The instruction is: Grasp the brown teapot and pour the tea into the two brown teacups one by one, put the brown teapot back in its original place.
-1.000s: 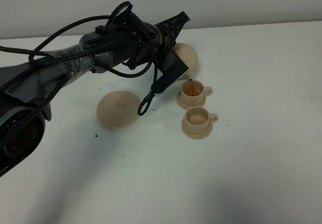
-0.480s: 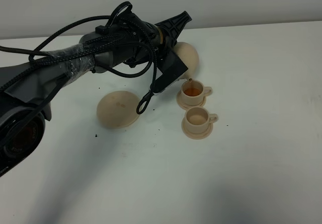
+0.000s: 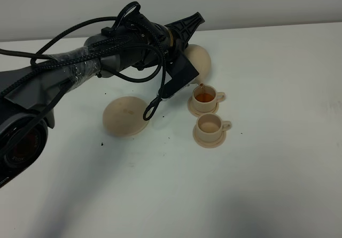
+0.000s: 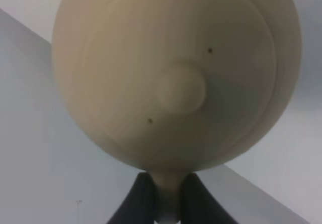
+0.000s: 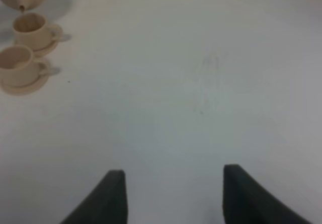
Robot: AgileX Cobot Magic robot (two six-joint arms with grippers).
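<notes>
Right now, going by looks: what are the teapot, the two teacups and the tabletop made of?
Brown teapot: matte beige-tan, no glaze shine, a few dark specks; unglazed ceramic or plastic, can't tell which. Far teacup and near teacup: same dull beige finish, probably the same material. Table: smooth white, faint marks, laminate-like.

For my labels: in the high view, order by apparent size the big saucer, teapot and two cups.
1. Big saucer
2. teapot, partly hidden by the arm
3. far cup and near cup look alike
</notes>
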